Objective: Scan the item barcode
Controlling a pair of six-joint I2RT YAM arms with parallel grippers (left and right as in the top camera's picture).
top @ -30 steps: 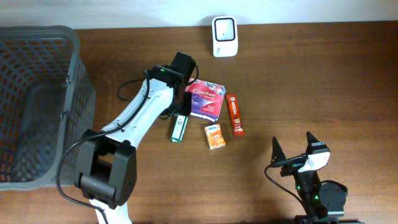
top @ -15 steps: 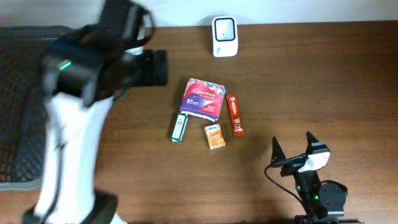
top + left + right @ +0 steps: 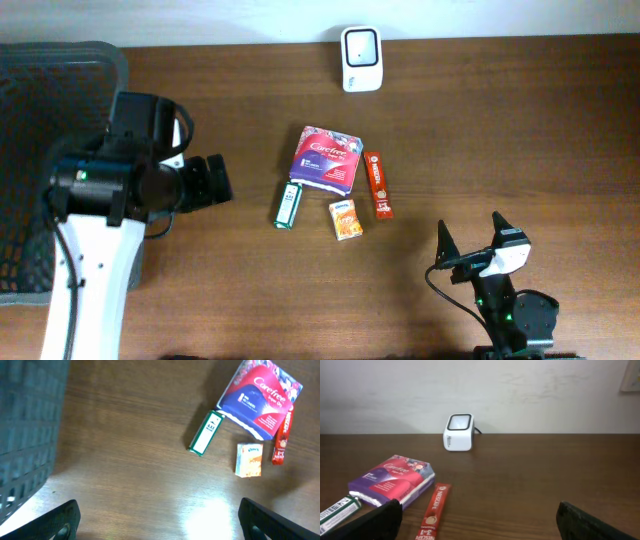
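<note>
Four items lie clustered mid-table, nearer than the white scanner (image 3: 360, 45) at the far edge: a purple pack (image 3: 328, 158), a green box (image 3: 288, 204) at its near left, a small orange carton (image 3: 346, 219) and a red sachet (image 3: 377, 184) on the right. All look light. The two boxes seem stiff enough to pinch across their narrow sides, the pack soft, the sachet thin and probably slippery. The left gripper (image 3: 210, 180) and right gripper (image 3: 470, 232) both stand wide apart, holding nothing
</note>
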